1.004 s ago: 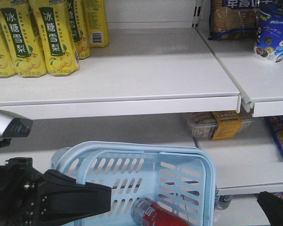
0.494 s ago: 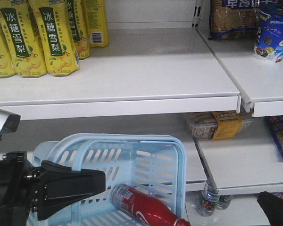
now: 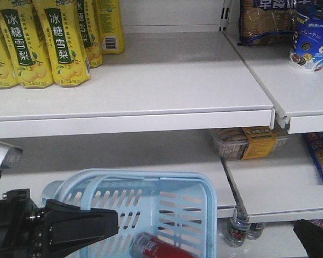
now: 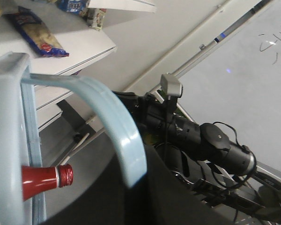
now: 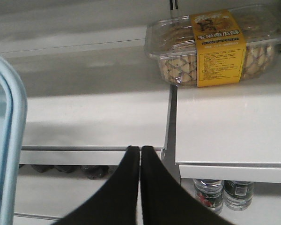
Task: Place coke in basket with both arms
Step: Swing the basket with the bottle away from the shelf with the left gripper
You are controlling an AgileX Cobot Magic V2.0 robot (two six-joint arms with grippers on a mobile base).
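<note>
I find the Coca-Cola bottle (image 3: pixel 157 248) lying on its side inside the light blue basket (image 3: pixel 204 185), long axis along its floor, nearer my left pincer (image 3: pixel 105 227), whose closure I cannot tell; right pincer (image 5: pixel 140 152) pressed together, empty, outside the basket.

White shelves (image 3: pixel 167 80) with yellow bottles (image 3: pixel 62 43)

Yellow drink bottles (image 3: pixel 62 45) on the upper shelf: dark green labels reading "冰糖雪梨" in white. Clear biscuit tray (image 5: pixel 215 44) on the lower shelf: yellow band headed "玉米南瓜酥"; the smaller print is illegible.
</note>
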